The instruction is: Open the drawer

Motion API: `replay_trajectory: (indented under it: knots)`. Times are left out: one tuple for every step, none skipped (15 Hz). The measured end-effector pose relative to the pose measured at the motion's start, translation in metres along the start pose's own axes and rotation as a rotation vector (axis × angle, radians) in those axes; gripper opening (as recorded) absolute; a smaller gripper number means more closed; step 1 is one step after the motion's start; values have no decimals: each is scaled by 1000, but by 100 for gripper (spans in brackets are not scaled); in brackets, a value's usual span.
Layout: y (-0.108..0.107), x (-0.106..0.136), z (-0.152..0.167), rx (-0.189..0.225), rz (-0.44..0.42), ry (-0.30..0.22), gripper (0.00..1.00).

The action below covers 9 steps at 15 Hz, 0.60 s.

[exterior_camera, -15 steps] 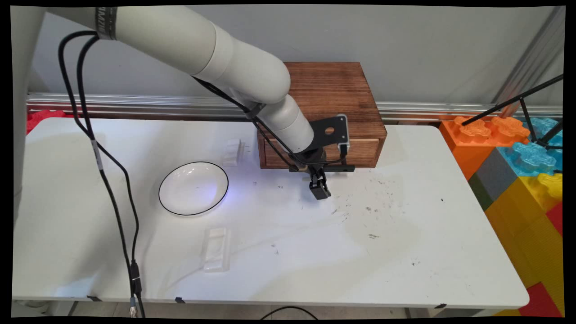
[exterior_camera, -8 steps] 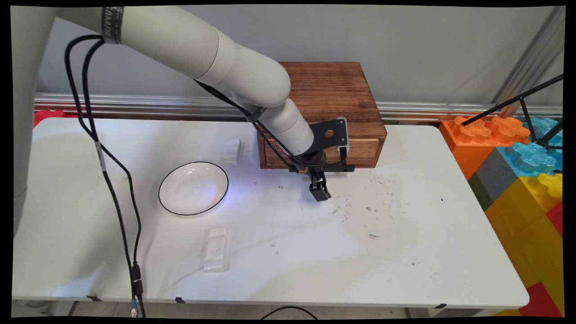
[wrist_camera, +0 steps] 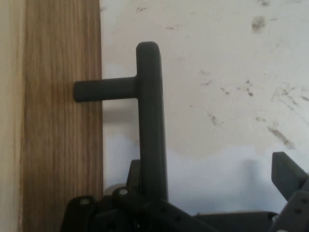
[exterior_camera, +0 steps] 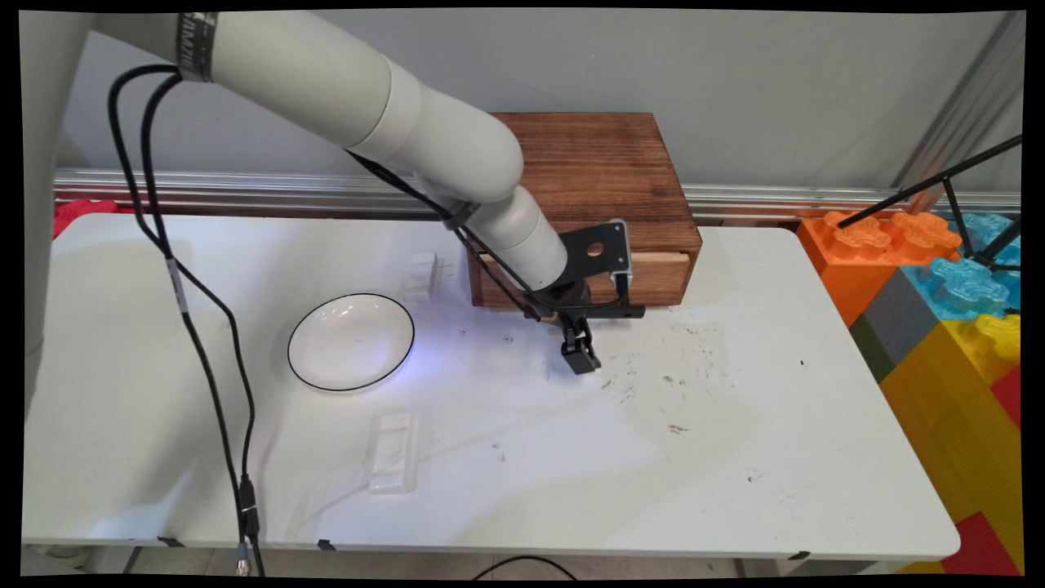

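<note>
A dark wooden box (exterior_camera: 600,175) with one drawer (exterior_camera: 653,278) stands at the back of the white table (exterior_camera: 735,457). The drawer sits slightly out, a pale strip showing along its top edge. My gripper (exterior_camera: 579,358) hangs in front of the drawer, at its black T-shaped handle (exterior_camera: 602,309). In the hand view the handle (wrist_camera: 151,121) runs down into the gripper's linkage, with the drawer front (wrist_camera: 63,145) at the left. The right finger (wrist_camera: 288,174) stands well apart from the bar, so the gripper is open. The left finger is hidden.
A white bowl with a black rim (exterior_camera: 351,341) lies left of the gripper. A small white block (exterior_camera: 422,276) sits behind it and a clear plastic block (exterior_camera: 393,452) in front. Large coloured bricks (exterior_camera: 939,278) and a black tripod leg (exterior_camera: 963,175) border the table's right end.
The gripper has shifted a little toward the table's near side, and the drawer has come slightly out of the box with it. The bowl and blocks have not moved.
</note>
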Motion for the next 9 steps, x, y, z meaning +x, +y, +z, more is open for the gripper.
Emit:
replay_trajectory:
  knots:
    - [4,-1,-1,-5,-8,2,100]
    - [8,-2,-3,-8,-14,3,100]
    - [13,-3,-4,-13,-22,5,100]
    - [18,-3,-6,-17,-29,7,100]
    - [23,-4,-8,-22,-35,9,100]
    - [29,-4,-11,-27,-41,12,100]
    - [36,-4,-14,-33,-45,15,100]
    - [41,-5,-16,-38,-49,19,100]
    - [48,-4,-19,-43,-51,26,100]
